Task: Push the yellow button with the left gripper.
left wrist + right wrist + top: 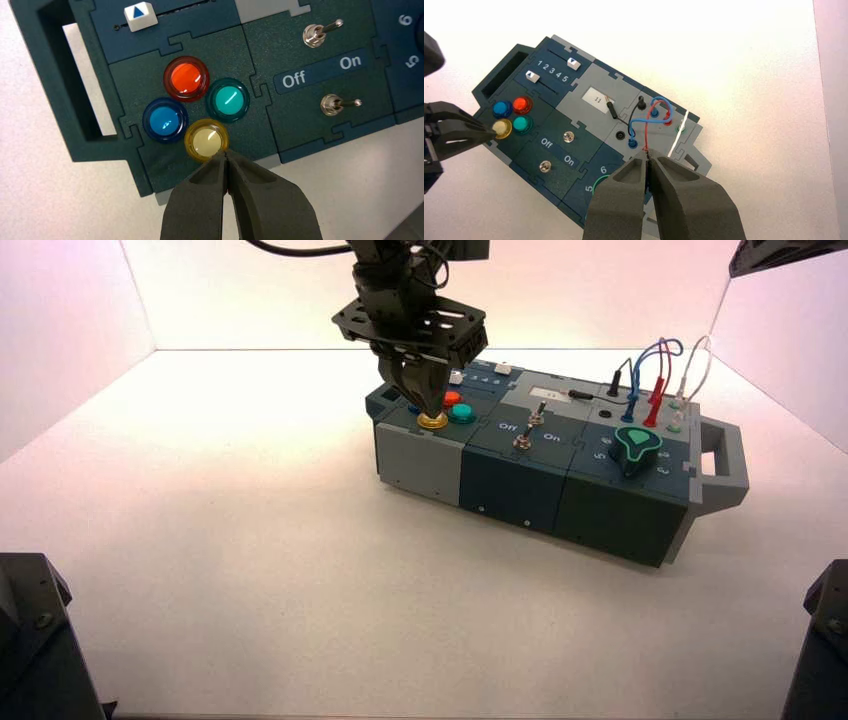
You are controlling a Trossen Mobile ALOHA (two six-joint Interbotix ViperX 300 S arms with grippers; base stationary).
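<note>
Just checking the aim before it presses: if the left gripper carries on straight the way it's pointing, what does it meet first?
Most likely the yellow button: the tips of the left gripper end at its rim in the left wrist view, though whether they already touch is unclear.

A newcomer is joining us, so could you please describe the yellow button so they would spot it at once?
Find the dark box, then the cluster of four round buttons near its left end. The yellow button sits between the blue and teal ones, opposite the red.
</note>
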